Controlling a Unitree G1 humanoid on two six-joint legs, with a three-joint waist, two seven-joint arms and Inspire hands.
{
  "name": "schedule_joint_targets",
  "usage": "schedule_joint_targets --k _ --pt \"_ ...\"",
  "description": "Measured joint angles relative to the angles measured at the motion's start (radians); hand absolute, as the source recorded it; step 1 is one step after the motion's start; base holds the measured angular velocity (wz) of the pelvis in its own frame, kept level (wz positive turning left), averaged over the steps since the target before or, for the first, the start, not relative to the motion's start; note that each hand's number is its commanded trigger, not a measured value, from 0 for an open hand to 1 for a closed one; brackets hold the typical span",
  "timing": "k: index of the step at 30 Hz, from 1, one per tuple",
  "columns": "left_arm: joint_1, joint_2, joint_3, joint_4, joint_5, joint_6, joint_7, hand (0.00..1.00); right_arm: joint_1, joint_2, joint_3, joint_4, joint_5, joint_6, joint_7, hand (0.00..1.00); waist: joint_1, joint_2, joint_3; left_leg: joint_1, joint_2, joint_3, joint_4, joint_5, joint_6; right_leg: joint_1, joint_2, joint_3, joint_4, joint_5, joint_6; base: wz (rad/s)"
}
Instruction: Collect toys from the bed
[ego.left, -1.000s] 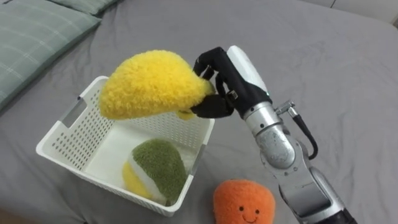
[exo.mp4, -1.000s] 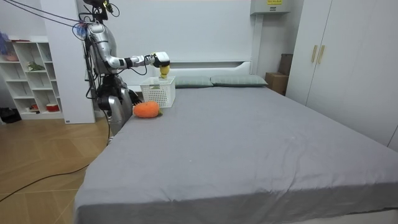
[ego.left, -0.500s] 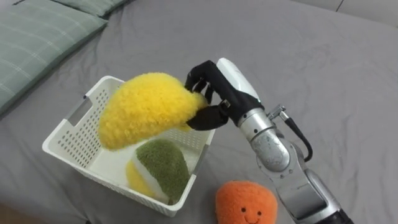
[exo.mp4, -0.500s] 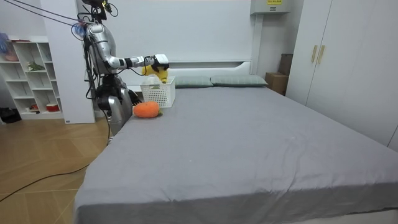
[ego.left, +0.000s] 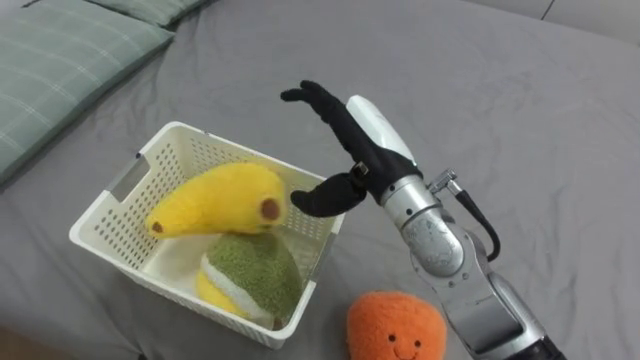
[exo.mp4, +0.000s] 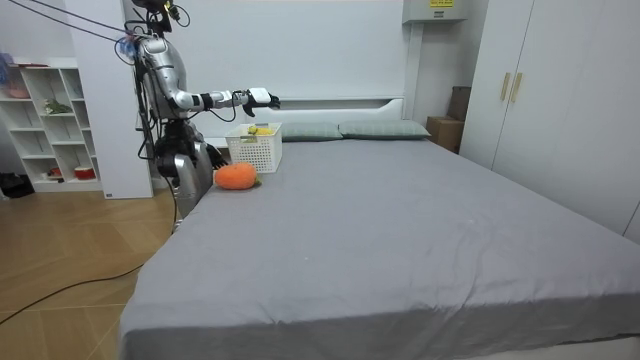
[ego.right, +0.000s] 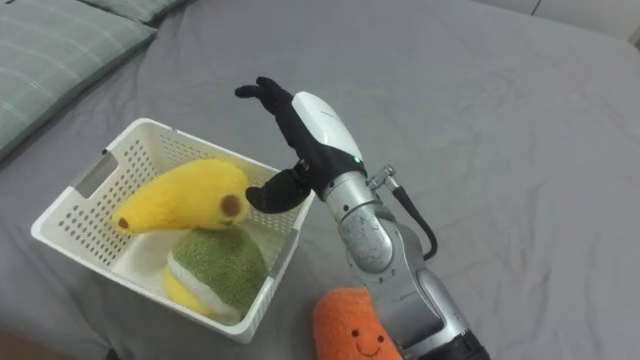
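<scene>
Here: right robot hand (ego.left: 362, 155) splayed over one basket (ego.left: 215, 150) holding two toys, banana (ego.left: 215, 197), green plush (ego.left: 255, 270); one orange plush (ego.left: 395, 325) outside.

Basket (ego.left: 112, 222): white, lattice-perforated. Banana plush (ego.left: 212, 198): yellow, brown tip. Second plush (ego.left: 255, 270): green over yellow. Round plush (ego.left: 395, 325): orange. Bedsheet (ego.left: 520, 110): plain grey. Pillow (ego.left: 60, 55): pale green, checked.

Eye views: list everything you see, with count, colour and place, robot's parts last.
bed: one, grey, beneath everything
pillows: two, pale green, on the bed, upper left
basket: one, white, on the bed
banana toy: one, yellow, in the basket, atop the green toy
green toy: one, green and yellow, in the basket
orange toy: one, orange, on the bed beside the basket
right hand: one, black and white, fingers open, over the basket's rim
</scene>
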Motion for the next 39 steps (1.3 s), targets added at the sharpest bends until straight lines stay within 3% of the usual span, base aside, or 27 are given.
schedule_joint_targets --k 8,22,30,35,39 --pt "0.000 0.001 0.001 0.000 0.000 0.000 0.004 0.00 0.000 0.000 -0.001 0.000 0.002 0.000 0.000 0.00 0.000 -0.012 0.0010 0.000 -0.001 -0.005 0.001 0.000 0.000 0.002 0.000 -0.003 0.000 0.000 0.000 0.00" --pt "0.001 0.000 0.006 -0.001 0.001 0.001 0.003 0.00 0.009 -0.007 -0.008 0.005 0.003 -0.001 -0.012 0.00 -0.004 -0.001 0.0072 0.000 -0.001 -0.005 0.001 0.000 0.000 0.002 -0.001 0.000 -0.001 0.000 0.000 0.00" --pt "0.027 0.000 0.022 -0.002 0.003 0.002 0.006 0.00 0.102 -0.017 -0.060 0.034 0.002 -0.001 -0.056 0.00 -0.024 0.005 0.0055 0.013 -0.003 -0.003 0.001 -0.001 0.002 0.015 -0.004 -0.003 0.000 -0.002 0.003 0.00" --pt "0.040 0.000 0.023 -0.004 0.003 0.014 0.007 0.00 0.137 -0.019 -0.131 0.034 0.000 -0.001 -0.084 0.00 -0.063 0.017 -0.0067 0.017 -0.004 0.001 0.002 -0.002 0.003 0.017 -0.006 0.005 0.001 -0.003 0.005 -0.02" --pt "0.056 0.001 0.042 -0.038 0.004 0.018 0.007 0.00 0.162 -0.032 -0.135 0.034 0.008 -0.001 -0.096 0.00 -0.086 0.013 -0.0095 0.019 -0.003 0.010 0.002 -0.002 0.003 0.017 -0.004 0.007 0.000 -0.003 0.005 -0.05"
